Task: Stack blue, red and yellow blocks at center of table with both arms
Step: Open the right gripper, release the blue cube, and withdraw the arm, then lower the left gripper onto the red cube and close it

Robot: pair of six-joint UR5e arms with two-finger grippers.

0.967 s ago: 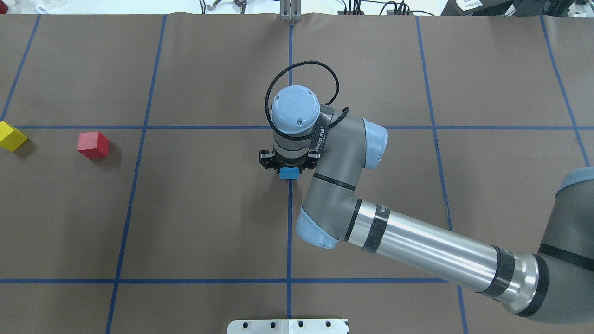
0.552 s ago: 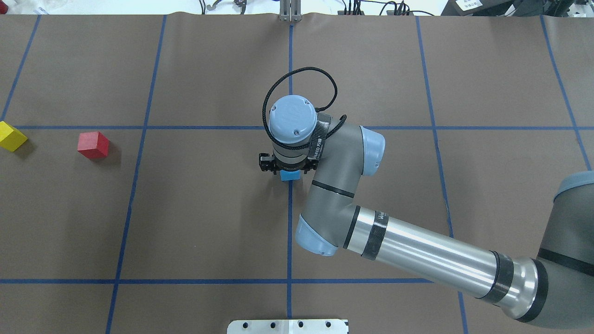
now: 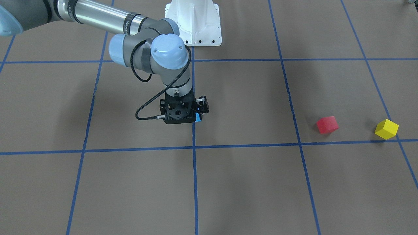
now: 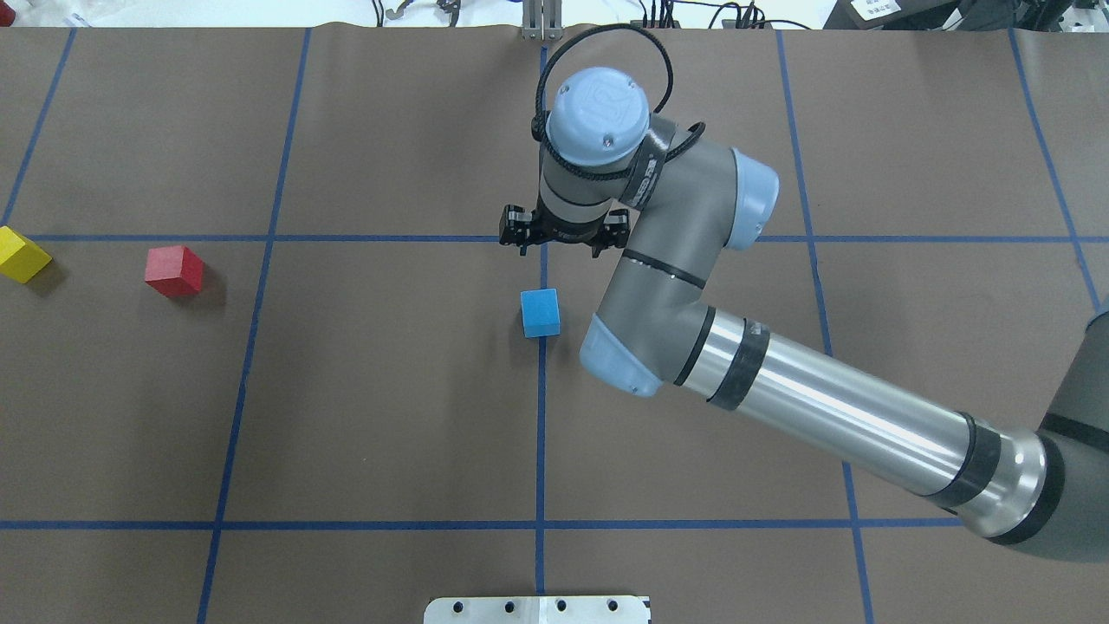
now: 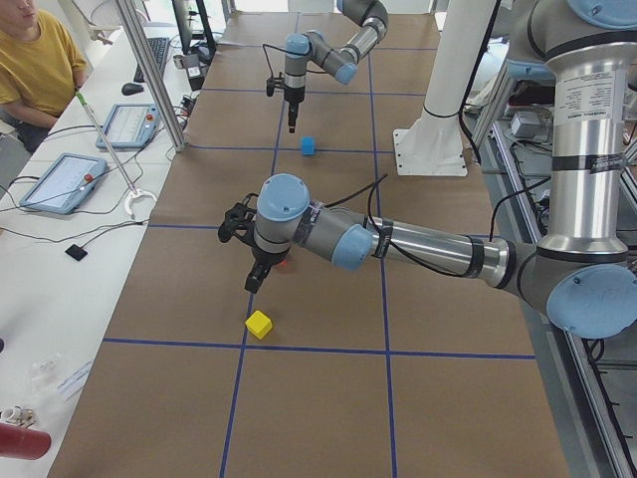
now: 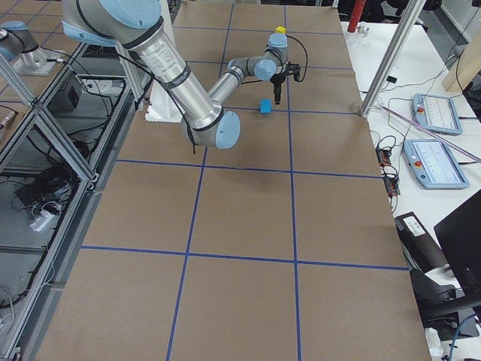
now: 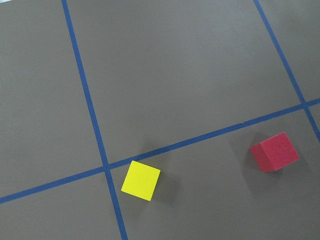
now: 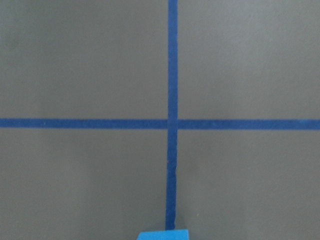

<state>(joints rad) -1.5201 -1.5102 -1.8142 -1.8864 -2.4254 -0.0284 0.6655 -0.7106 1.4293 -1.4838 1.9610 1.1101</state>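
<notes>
The blue block [image 4: 540,313] sits alone on the tabletop [image 4: 390,416], square on the middle tape line [image 4: 540,416] just short of the central crossing, so the base of the stack looks laid. The right tool [image 4: 561,245] hangs above and a little beyond it, touching nothing, its jaws spread wider than the block and empty. The red block [image 4: 173,270] and the yellow block [image 4: 22,254] lie near each other well off on the robot's left, both turned out of line with the grid.

The red block is likely the next to fetch, and that falls to the left arm. The left tool [image 5: 255,279] shows only in the side view, seemingly poised near the red block; whether its jaws are wide or narrow I cannot tell from there.

To do this well, the right arm should draw well clear of the centre. The left tool should turn its wrist to meet the red block's flat faces, not its corners, drop straight down, close at mid height, then set it squarely on the blue one and release only once it rests
</notes>
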